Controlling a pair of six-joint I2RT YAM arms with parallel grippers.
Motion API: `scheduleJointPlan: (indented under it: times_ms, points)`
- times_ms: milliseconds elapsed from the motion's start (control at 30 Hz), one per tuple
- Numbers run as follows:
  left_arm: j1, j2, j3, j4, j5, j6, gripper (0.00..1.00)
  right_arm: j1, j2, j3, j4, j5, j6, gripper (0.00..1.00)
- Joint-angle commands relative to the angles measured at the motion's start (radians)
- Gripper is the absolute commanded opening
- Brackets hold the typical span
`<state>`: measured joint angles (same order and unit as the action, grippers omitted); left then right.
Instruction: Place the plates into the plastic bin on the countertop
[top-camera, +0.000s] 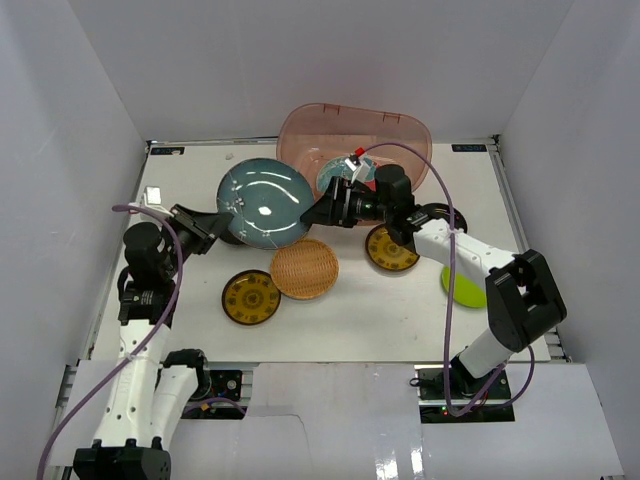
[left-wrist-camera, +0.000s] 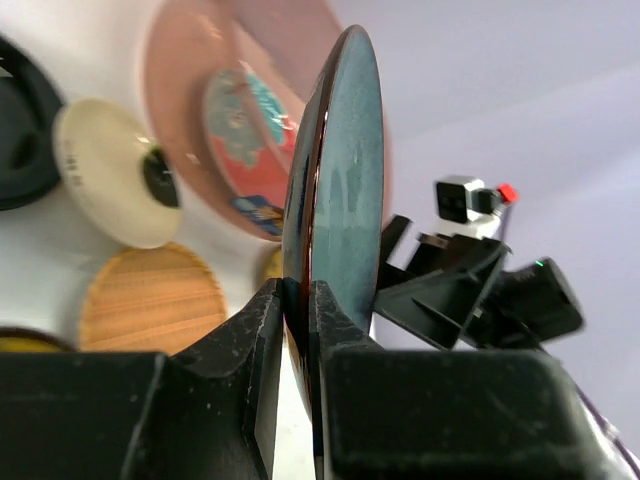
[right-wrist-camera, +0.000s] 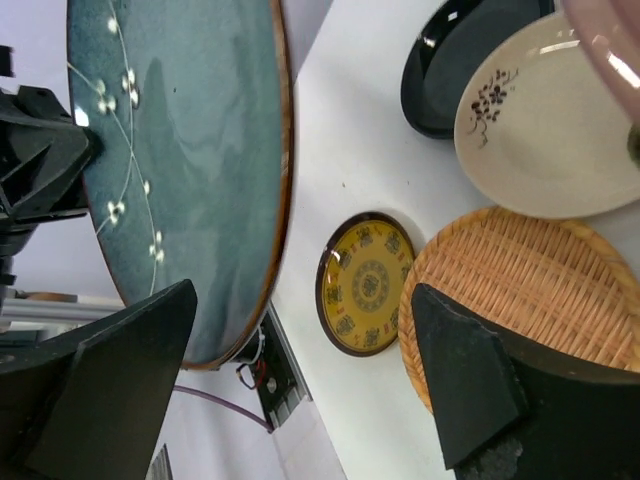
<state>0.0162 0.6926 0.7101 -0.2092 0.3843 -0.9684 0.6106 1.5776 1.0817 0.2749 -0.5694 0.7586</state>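
A grey-blue plate (top-camera: 265, 203) is held up roughly flat above the countertop (top-camera: 350, 310), in front of the plastic bin (top-camera: 400, 128). My left gripper (top-camera: 213, 224) is shut on its left rim; in the left wrist view the rim (left-wrist-camera: 335, 180) sits pinched between the fingers (left-wrist-camera: 250, 340). My right gripper (top-camera: 322, 209) stands open at the plate's right rim. In the right wrist view its fingers (right-wrist-camera: 115, 375) straddle the plate's edge (right-wrist-camera: 170, 150) without closing. A red-and-teal plate (top-camera: 333, 172) lies inside the bin.
On the countertop lie a wicker plate (top-camera: 304, 268), two yellow-patterned brown plates (top-camera: 250, 297) (top-camera: 390, 249), a lime green plate (top-camera: 463, 287), a cream plate (right-wrist-camera: 545, 130) and a black plate (right-wrist-camera: 450, 60). White walls (top-camera: 70, 150) enclose three sides.
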Motion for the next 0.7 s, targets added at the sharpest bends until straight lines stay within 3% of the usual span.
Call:
scheduleJointPlan:
  times_ms: [0,33,167,200,333,400,433,467,500,600,667]
  points:
    - [-0.001,0.007,0.015,0.316,0.145,-0.118,0.00,-0.026,-0.007,-0.012,0.153,-0.076,0.057,0.95]
    - [-0.001,0.016,0.012,0.335,0.160,-0.130,0.00,-0.029,-0.007,-0.023,0.171,-0.092,0.068,0.98]
    - [-0.001,0.070,-0.012,0.413,0.252,-0.180,0.00,-0.061,-0.007,-0.057,0.271,-0.121,0.140,0.65]
    - [-0.001,0.093,-0.018,0.431,0.263,-0.187,0.00,-0.069,-0.004,-0.068,0.299,-0.125,0.181,0.44]
    - [-0.002,0.149,-0.011,0.409,0.295,-0.165,0.00,-0.110,-0.004,-0.112,0.441,-0.130,0.280,0.13]
    - [-0.001,0.171,-0.001,0.398,0.320,-0.145,0.03,-0.136,-0.017,-0.103,0.442,-0.121,0.286,0.08]
    - [-0.001,0.194,0.009,0.380,0.321,-0.129,0.11,-0.146,-0.024,-0.097,0.438,-0.109,0.285,0.08]
    - [-0.001,0.208,0.025,0.307,0.312,-0.065,0.33,-0.169,-0.030,-0.077,0.434,-0.106,0.283,0.08]
    - [-0.002,0.226,0.049,0.260,0.282,-0.020,0.44,-0.182,-0.039,-0.065,0.432,-0.103,0.286,0.08]
    - [-0.002,0.318,0.164,0.038,0.135,0.155,0.69,-0.264,-0.033,0.013,0.402,-0.093,0.292,0.08]
    - [-0.002,0.395,0.230,-0.065,0.050,0.238,0.72,-0.320,-0.015,0.062,0.348,-0.086,0.272,0.08]
